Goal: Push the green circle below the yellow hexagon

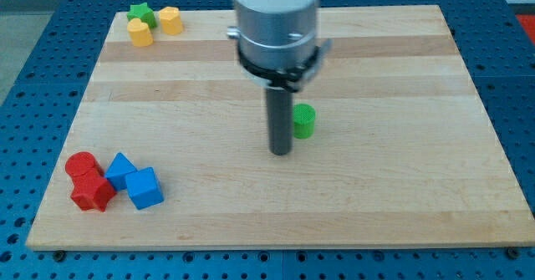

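Observation:
The green circle [303, 121] is a small green cylinder near the board's middle. My tip [280, 152] rests on the board just left of it and slightly below, close to it; I cannot tell if they touch. The yellow hexagon [170, 20] sits at the view's top left, far from my tip. Another yellow block [140, 33] lies to its lower left, and a green star [142, 14] lies to its left.
At the view's bottom left sit a red cylinder [81, 165], a red block [93, 191], a blue triangle-like block [121, 170] and a blue cube [145, 188]. The wooden board [376, 205] lies on a blue perforated table.

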